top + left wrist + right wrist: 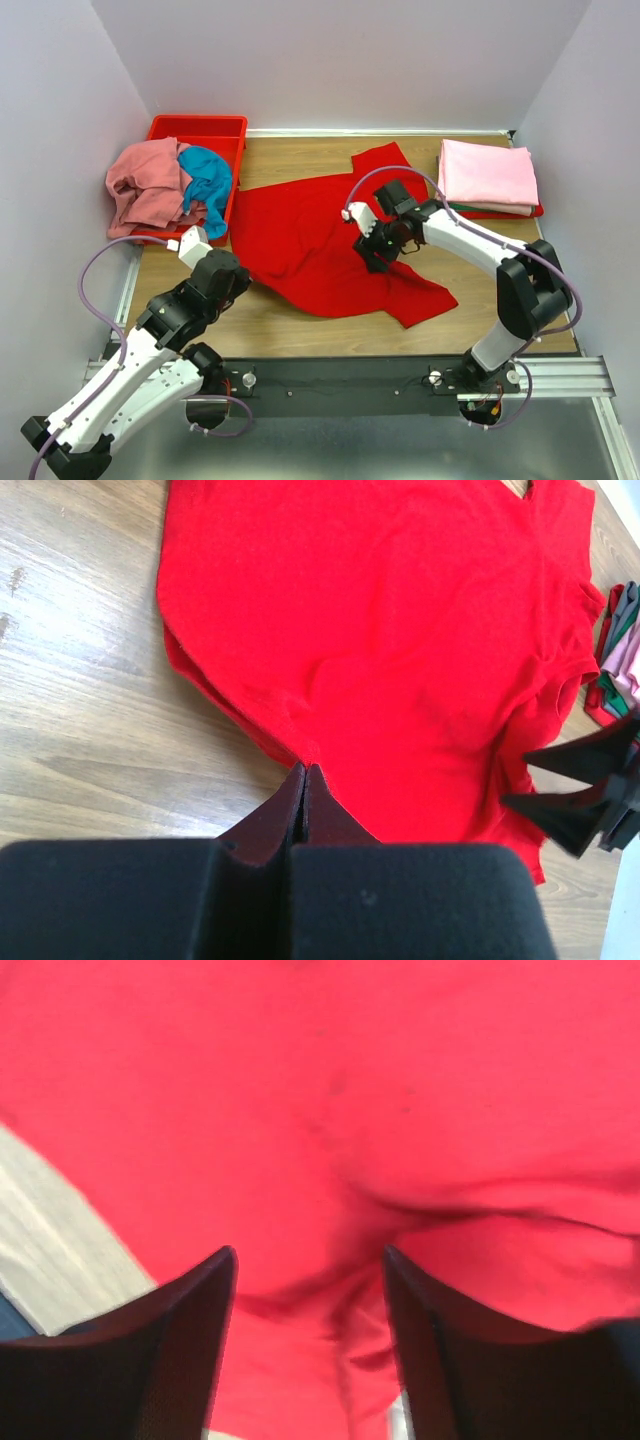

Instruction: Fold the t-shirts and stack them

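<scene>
Right end effector is down low over the red t-shirt, jaws spread apart. A rumpled ridge of cloth sits right between the fingers, and nothing is pinched. Over on the left, the left end effector is closed tight, tips right at the shirt's near-left hem. Whether a bit of hem is caught between them, I can't tell.

The shirt itself lies opened out across the middle of the bench, mostly flat, creased on its right side where the right arm hovers. So by my read we're at the fold stage for this one: shirt laid out, no fold made yet. The next move calls for the right fingers to close on that ridge or the right edge, then the left fingers to open and the right ones to reopen soon after.

Far right, a folded stack sits ready, light pink on top. Far left, a red bin has a salmon pink shirt and a teal shirt heaped on it, unfolded.
</scene>
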You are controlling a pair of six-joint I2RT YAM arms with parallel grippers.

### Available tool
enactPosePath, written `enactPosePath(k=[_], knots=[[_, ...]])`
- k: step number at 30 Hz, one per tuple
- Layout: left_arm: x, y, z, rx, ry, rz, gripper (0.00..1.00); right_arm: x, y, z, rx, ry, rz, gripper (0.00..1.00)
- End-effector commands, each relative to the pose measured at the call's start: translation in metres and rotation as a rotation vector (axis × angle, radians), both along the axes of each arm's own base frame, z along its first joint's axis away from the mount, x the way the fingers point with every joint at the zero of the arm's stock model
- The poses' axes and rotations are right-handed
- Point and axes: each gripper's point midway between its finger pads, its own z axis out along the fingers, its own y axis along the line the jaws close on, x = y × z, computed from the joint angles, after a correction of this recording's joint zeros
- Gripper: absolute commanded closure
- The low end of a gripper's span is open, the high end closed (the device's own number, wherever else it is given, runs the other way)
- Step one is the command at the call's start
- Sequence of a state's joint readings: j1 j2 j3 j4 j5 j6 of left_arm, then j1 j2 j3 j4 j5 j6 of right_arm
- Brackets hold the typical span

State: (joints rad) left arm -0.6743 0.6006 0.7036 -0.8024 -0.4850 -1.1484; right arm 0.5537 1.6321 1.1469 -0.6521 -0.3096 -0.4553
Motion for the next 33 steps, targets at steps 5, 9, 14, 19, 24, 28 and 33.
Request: enactPosePath(k=[5, 9, 14, 19, 24, 28, 33], knots=[[0.002, 0.003, -0.006, 0.019, 0.011, 0.011, 1.0, 0.0, -0.019, 0.032, 0.046, -0.01, -0.035, 0.0], [0.003, 0.001, -0.007, 0.024, 0.013, 0.003, 1.0, 0.013, -0.063, 0.044, 0.116, -0.023, -0.214, 0.0], [0.004, -0.002, -0.006, 0.022, 0.007, -0.01, 1.0, 0.006, -0.095, 0.018, 0.138, 0.061, -0.373, 0.05], [0.003, -0.001, -0.006, 0.021, 0.004, -0.014, 1.0, 0.002, -0.098, -0.01, 0.21, 0.213, -0.452, 0.23], [0.003, -0.002, -0.005, 0.017, 0.0, -0.019, 1.0, 0.005, -0.08, -0.02, 0.298, 0.335, -0.418, 0.4], [0.003, -0.001, -0.006, 0.017, 0.0, -0.015, 1.0, 0.002, -0.065, -0.025, 0.368, 0.427, -0.38, 0.46], [0.002, -0.001, -0.006, 0.017, 0.002, -0.014, 1.0, 0.001, -0.062, -0.019, 0.389, 0.43, -0.356, 0.78]])
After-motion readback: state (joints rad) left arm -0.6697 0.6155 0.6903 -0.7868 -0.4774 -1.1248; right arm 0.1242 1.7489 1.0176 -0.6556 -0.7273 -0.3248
